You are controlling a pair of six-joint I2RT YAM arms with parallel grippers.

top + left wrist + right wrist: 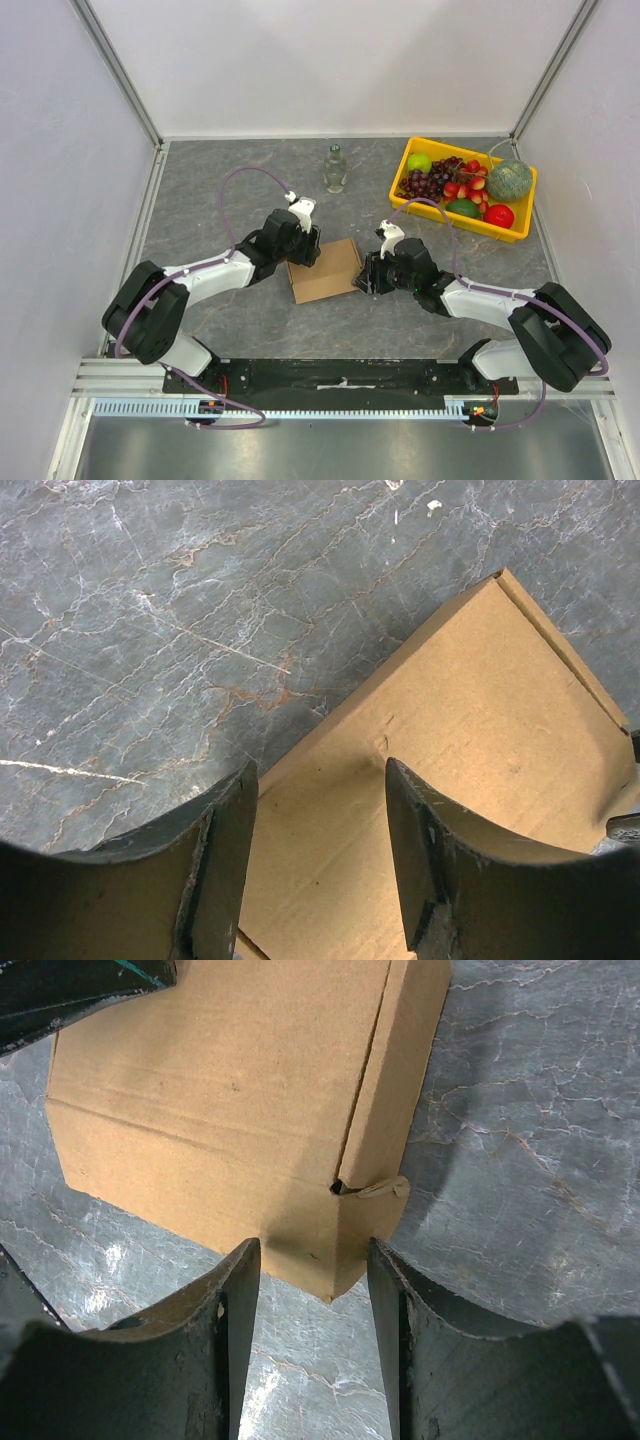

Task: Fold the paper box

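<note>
The paper box (325,270) is a closed, flat brown carton lying on the grey marble-patterned table between the two arms. My left gripper (306,246) is at its far-left edge. In the left wrist view that gripper (320,770) is open over the box's lid (480,730), with nothing clamped between its fingers. My right gripper (367,273) is at the box's right corner. In the right wrist view that gripper (312,1248) is open, and a corner of the box (230,1090) pokes in between the fingertips. A small tab sticks out at that corner's seam.
A yellow tray (517,232) of fruit stands at the back right. A clear glass bottle (335,168) stands at the back centre. White walls close in the table on three sides.
</note>
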